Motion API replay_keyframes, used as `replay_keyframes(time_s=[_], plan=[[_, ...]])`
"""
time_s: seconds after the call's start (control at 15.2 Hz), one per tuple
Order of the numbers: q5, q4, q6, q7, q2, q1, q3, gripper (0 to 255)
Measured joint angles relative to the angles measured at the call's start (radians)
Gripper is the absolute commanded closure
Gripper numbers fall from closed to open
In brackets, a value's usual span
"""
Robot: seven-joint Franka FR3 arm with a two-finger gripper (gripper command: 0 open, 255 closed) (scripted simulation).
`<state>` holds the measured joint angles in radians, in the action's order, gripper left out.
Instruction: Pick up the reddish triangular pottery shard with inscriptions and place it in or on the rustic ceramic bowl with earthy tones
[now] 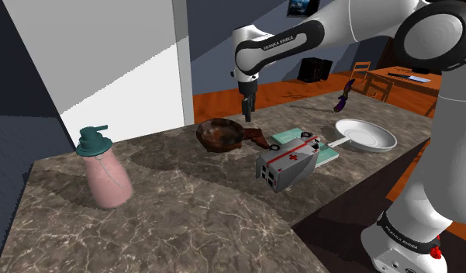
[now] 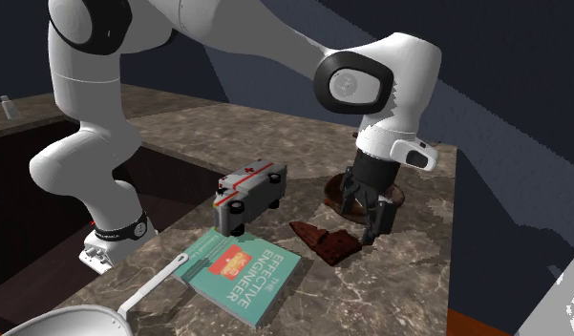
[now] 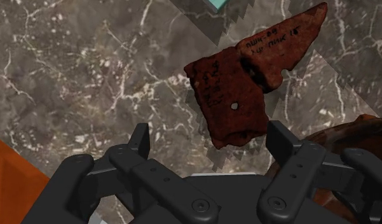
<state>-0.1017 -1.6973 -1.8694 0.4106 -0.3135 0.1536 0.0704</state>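
Reddish-brown and lying flat on the marble-patterned counter [image 1: 184, 209], the pottery shard [image 3: 246, 83] has not yet been picked up. Treat the task as being at its approach stage: grasp, lift, transfer and release all remain.

Check the gripper [image 3: 211, 143]. Its two black fingers [image 3: 140, 137] stand wide apart and hold nothing. In the wrist view the shard's broad end lies ahead of the gap between them, untouched. In the second exterior view the gripper hangs low over the counter in front of the dark brown bowl [image 1: 219, 133], with the shard just beside it on the side of the teal book [image 2: 239, 272]. Bowl and shard sit very near each other; you cannot confirm contact.

For orientation, the shard's long axis runs from the broad end, nearest the gripper, to a narrow tip pointing away toward the book. Dark inscription lines sit on the tip half, and a small hole marks the broad half. The axis lies oblique to the line between the fingers, so some wrist rotation will probably be needed before closing.
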Motion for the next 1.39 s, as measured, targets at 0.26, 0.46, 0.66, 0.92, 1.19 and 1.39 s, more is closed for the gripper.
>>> replay_keyframes(time_s=[0.26, 0.46, 0.66, 0.92, 1.19, 1.39], plan=[[0.0, 0.0, 0.0, 0.0, 0.0, 0.0, 0.0, 255], [0.0, 0.0, 0.0, 0.0, 0.0, 0.0, 0.0, 255], [0.0, 0.0, 0.0, 0.0, 0.0, 0.0, 0.0, 0], [0.002, -0.127, -0.141, 0.106, 0.056, 0.004, -0.03, 0], [0.005, -0.234, -0.281, 0.192, 0.084, 0.003, -0.048, 0], [0.005, -0.259, -0.323, 0.197, 0.069, 0.002, -0.05, 0]])
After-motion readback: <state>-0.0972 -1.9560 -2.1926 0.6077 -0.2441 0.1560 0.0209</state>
